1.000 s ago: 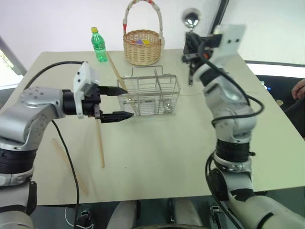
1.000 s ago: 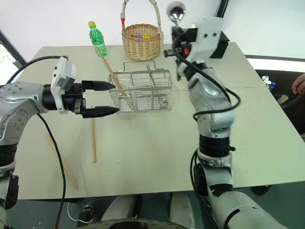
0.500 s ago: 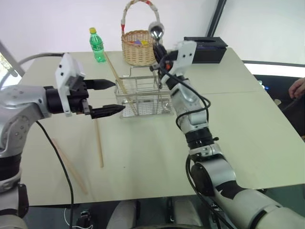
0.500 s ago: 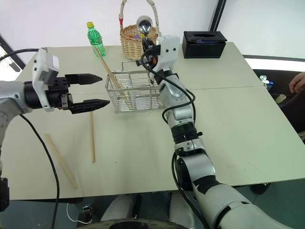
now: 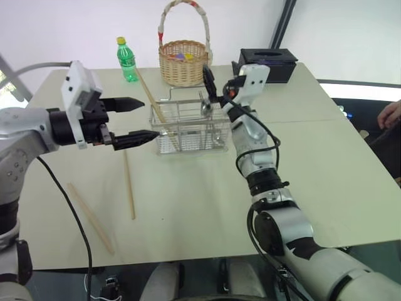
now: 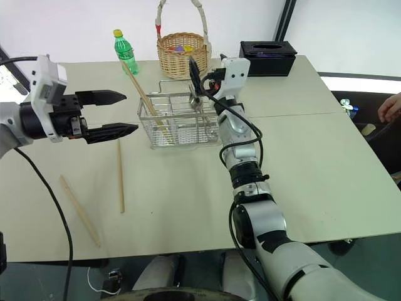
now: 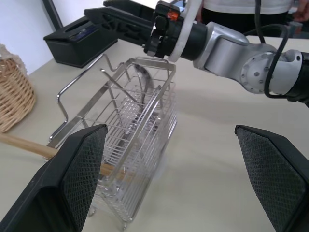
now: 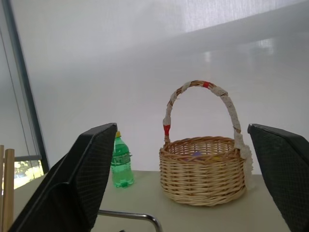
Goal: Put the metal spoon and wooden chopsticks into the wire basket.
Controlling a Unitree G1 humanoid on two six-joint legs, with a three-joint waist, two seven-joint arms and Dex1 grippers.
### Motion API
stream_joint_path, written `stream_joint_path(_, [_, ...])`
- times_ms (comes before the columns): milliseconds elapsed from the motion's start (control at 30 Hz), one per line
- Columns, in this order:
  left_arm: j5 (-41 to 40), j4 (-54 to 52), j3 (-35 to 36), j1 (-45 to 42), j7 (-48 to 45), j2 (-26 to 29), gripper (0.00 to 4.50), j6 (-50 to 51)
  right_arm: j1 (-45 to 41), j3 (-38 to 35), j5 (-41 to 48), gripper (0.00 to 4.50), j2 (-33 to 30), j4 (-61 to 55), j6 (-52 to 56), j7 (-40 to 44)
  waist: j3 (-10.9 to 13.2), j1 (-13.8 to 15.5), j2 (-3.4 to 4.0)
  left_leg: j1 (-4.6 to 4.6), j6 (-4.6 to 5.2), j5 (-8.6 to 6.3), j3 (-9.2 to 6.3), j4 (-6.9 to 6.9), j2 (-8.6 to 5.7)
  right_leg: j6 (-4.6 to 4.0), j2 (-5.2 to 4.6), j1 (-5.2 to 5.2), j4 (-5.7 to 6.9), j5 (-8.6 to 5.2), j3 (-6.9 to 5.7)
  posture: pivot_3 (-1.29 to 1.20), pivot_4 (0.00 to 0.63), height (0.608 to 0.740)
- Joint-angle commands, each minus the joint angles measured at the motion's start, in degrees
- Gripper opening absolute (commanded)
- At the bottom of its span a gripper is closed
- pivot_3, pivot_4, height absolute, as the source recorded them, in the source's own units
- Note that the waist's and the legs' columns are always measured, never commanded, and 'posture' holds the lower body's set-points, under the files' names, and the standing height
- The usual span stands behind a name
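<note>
Now that the right gripper (image 8: 176, 183) has spread open, the shiny metal spoon (image 7: 145, 84) is sitting inside the wire basket (image 5: 188, 125); left gripper (image 5: 141, 119) is gaping empty.

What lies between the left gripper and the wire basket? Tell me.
Two wooden chopsticks, leaning out of the wire basket toward the left gripper; otherwise bare table, per the right eye view.

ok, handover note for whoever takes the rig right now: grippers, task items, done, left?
Left gripper: open, empty, beside the wire basket.
Right gripper: open, above the basket.
Metal spoon: in the basket, done.
Wooden chopsticks: two lean in the basket; two lie on the table, one in front of the basket, one nearer the left edge.
Left: basket those two.
</note>
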Motion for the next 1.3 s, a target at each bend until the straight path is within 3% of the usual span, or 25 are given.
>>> stream_joint_path(33, [0.4,0.6,1.5,-1.0,1.0,-0.4,4.50,-1.6,0.0,-1.0,1.4,4.43,-3.0,-9.5,4.6,-0.1,0.0,0.1,0.00,0.00,0.00,0.00,0.00,0.00,0.00,0.00,0.00,0.00,0.00,0.00,0.00,0.00,0.150,0.663])
stream_joint_path(167, [1.2,2.0,2.8,-0.3,3.1,-1.0,4.50,-2.3,0.8,-2.4,4.7,4.43,-8.5,-20.3,14.3,1.9,0.0,0.2,-0.07,-0.03,0.00,0.00,-0.01,0.00,-0.01,0.00,-0.01,0.01,0.00,0.00,0.00,0.00,0.150,0.663])
stream_joint_path(433, [1.8,0.8,9.8,2.1,16.1,-0.9,4.50,4.3,5.3,-6.9,27.6,4.43,-32.7,-42.4,42.4,24.5,-0.1,0.4,-0.26,-0.07,0.15,-0.08,0.00,-0.08,0.01,0.02,-0.05,0.27,-0.44,-0.01,-0.05,0.00,0.150,0.663])
stream_joint_path(567, [0.1,-0.4,15.8,1.1,28.3,-3.0,4.50,14.1,11.2,-9.4,37.9,4.43,-42.1,-49.8,52.0,33.4,-0.1,0.4,-0.29,-0.06,0.16,-0.10,0.01,-0.11,0.12,0.03,-0.06,0.48,-0.71,0.00,-0.07,0.00,0.150,0.663])
stream_joint_path(733, [6.3,-1.7,24.4,-8.0,50.7,-13.4,4.50,37.5,24.7,-9.8,40.3,4.43,-50.7,-58.8,54.4,43.3,-0.1,1.2,-0.48,-0.01,0.20,-0.12,-0.10,-0.01,0.11,0.13,-0.08,0.77,-0.91,0.02,-0.13,0.00,0.150,0.663])
stream_joint_path(800, [11.1,-1.8,28.4,-10.2,58.9,-18.3,4.50,44.4,30.0,-9.2,38.5,4.43,-52.9,-60.9,53.7,45.4,-0.1,1.8,-0.53,-0.01,0.20,-0.13,-0.07,0.02,0.05,0.24,-0.04,0.79,-0.93,0.08,-0.17,0.00,0.150,0.663])
stream_joint_path(867, [13.8,-3.1,31.0,-6.9,67.1,-21.8,4.50,45.9,34.6,-8.0,35.0,4.43,-54.1,-61.9,51.4,46.5,-0.1,1.9,-0.58,0.05,0.18,-0.13,-0.02,0.02,0.03,0.33,-0.08,0.84,-0.99,0.12,-0.16,0.00,0.150,0.663])
stream_joint_path(1067, [10.4,-6.7,38.4,1.9,85.6,-34.9,4.50,45.9,39.2,-7.4,33.6,4.43,-53.1,-62.7,50.3,45.5,0.0,2.3,-0.98,-0.02,-0.15,-0.13,0.04,0.02,0.09,0.32,-0.17,0.71,-0.96,0.15,-0.05,0.00,0.150,0.663])
stream_joint_path(1300, [-0.8,-1.1,37.2,3.9,95.1,-36.5,4.50,45.9,39.4,-8.7,37.2,4.43,-50.4,-64.3,52.5,40.6,0.1,4.0,-1.21,0.03,-0.31,-0.13,-0.08,0.13,0.09,0.31,-0.17,0.90,-0.98,0.15,-0.12,0.00,0.150,0.663])
